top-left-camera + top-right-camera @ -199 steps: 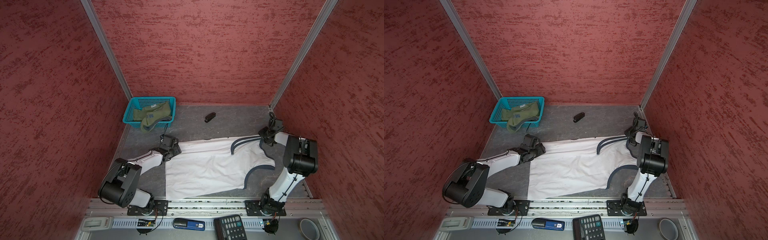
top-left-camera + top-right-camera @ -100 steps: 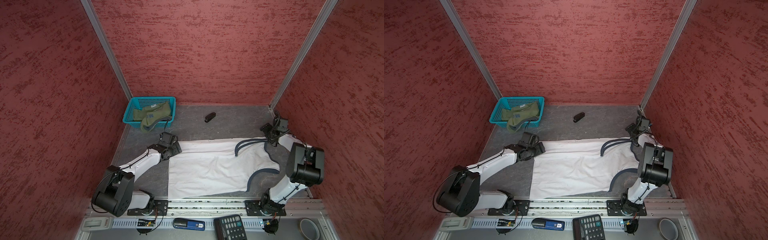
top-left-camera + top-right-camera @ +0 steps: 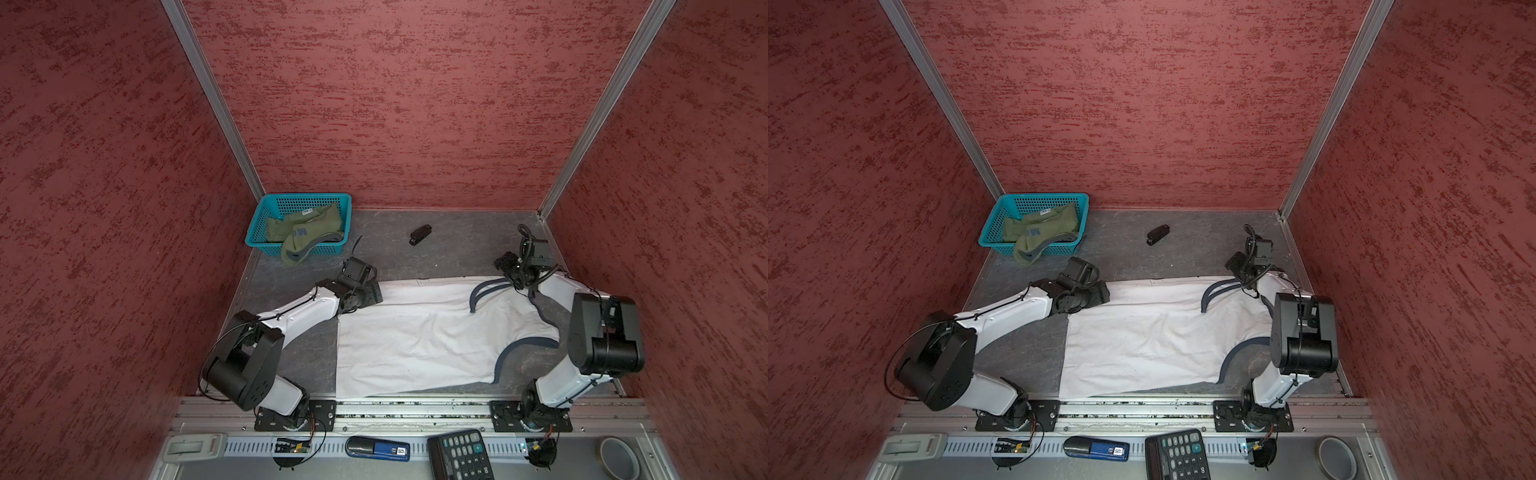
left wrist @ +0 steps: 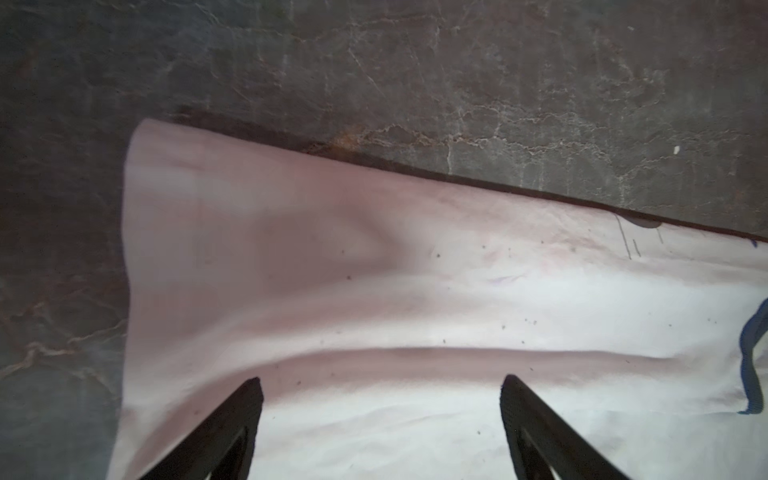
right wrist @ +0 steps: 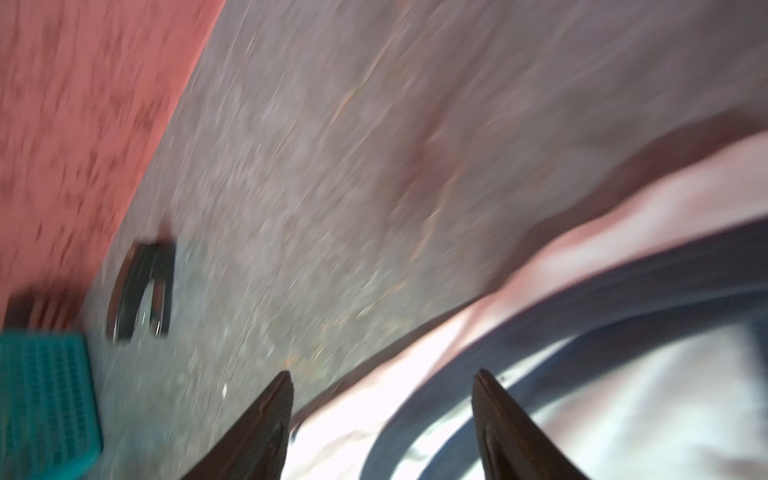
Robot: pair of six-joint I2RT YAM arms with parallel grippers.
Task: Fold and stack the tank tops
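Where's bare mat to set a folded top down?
Widest: the far strip between basket, back wall and the white tank top's far edge; only a small black object sits there. Smaller: between the left arm and the hem. Crowded: the top's far corners, under the left tool and right tool.

Your right wrist feed is blurred. right gripper (image 5: 382, 374) jaws stand apart above the white tank top (image 5: 623, 395) at its dark trim (image 5: 623, 282). Farther off on the grey table (image 5: 332, 166): a small black object (image 5: 143, 286), the teal basket (image 5: 41, 395) corner, and the red wall (image 5: 83, 104).
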